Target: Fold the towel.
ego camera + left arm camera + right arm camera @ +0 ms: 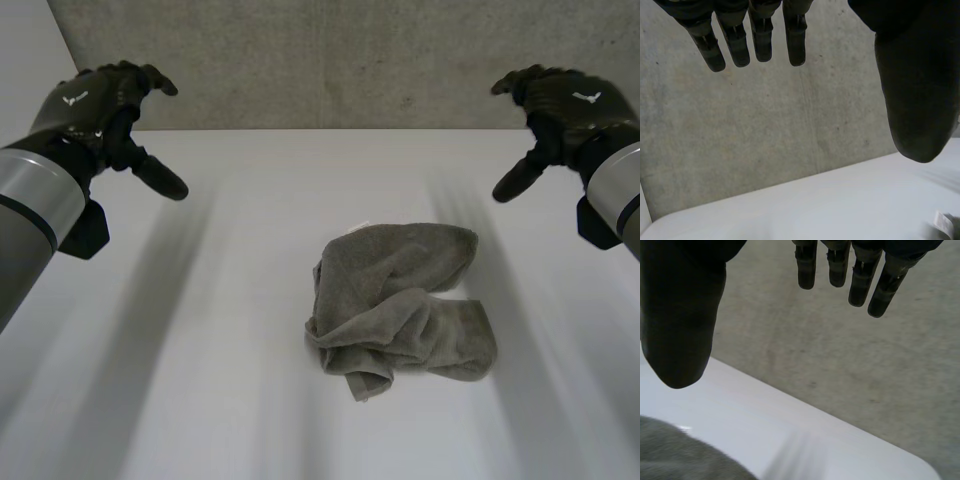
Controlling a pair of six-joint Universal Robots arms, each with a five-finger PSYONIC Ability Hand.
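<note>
**Crumpled towel (400, 305) on table (180, 380), both hands empty**

The grey towel lay bunched in a loose heap near the middle of the white table. The left hand (105, 115) and right hand (560, 105) hung over the table's far side, well apart from the towel, fingers relaxed and spread, grasping nothing.

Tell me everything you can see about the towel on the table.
The towel is grey, of thick terry-like cloth, crumpled into a loose heap with rolled folds, not laid flat. It lies on the white table, a little right of the middle. The left hand and right hand, both open, do not touch it.
</note>
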